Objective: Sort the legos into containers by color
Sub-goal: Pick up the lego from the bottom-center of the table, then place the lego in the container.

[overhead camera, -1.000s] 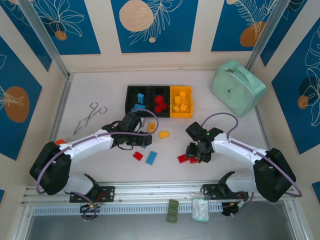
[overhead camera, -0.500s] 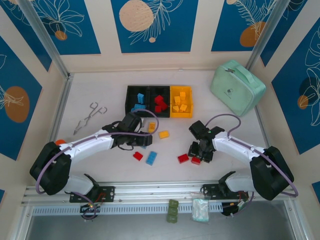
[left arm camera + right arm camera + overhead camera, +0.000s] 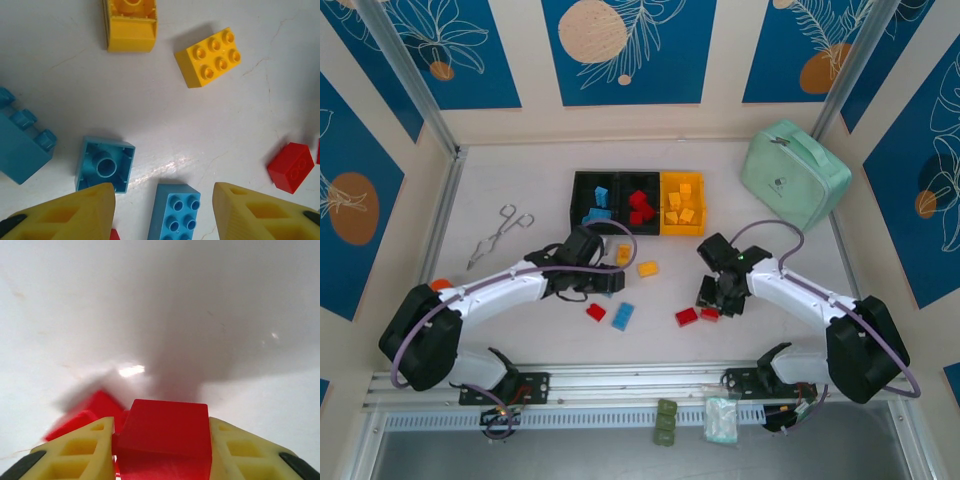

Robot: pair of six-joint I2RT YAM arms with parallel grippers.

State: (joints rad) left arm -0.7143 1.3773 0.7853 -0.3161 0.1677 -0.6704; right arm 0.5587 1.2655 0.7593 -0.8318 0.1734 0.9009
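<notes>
One red lego (image 3: 162, 432) sat clenched in your right jaws, its smooth glossy top pinched between two yellow plastic fingers (image 3: 75, 452) with open lattice cells. From above, that grip was right of the tabletop's (image 3: 530, 170) middle, toward the near edge. A second red brick (image 3: 686, 316) lay just beside it on the pale, faintly marked surface.

Your left jaws hung released near the tabletop's middle, their wedge-shaped yellow fingertips (image 3: 65, 212) spread wide and gripping nothing. Below them lay a light blue brick (image 3: 174, 212) studs up and a square blue brick (image 3: 105, 165) flipped to show its hollow underside and round centre tube. Beside these was a taller blue brick (image 3: 20, 157) with its studs pointing sideways. Farther out were a yellow six-stud brick (image 3: 212, 56), a yellow brick on its side (image 3: 131, 25) with its open cavity showing, and a small red brick (image 3: 291, 167).

The containers (image 3: 620, 178) stood in a joined row toward the far edge: three square, open-top, hard plastic bins. The left black bin (image 3: 576, 205) held blue bricks, the middle black bin (image 3: 640, 177) red ones, and the yellow bin (image 3: 700, 210) yellow ones.

A rounded mint-green case (image 3: 795, 175) sat in the far right corner, and thin metal tongs (image 3: 500, 232) lay near the left edge.
</notes>
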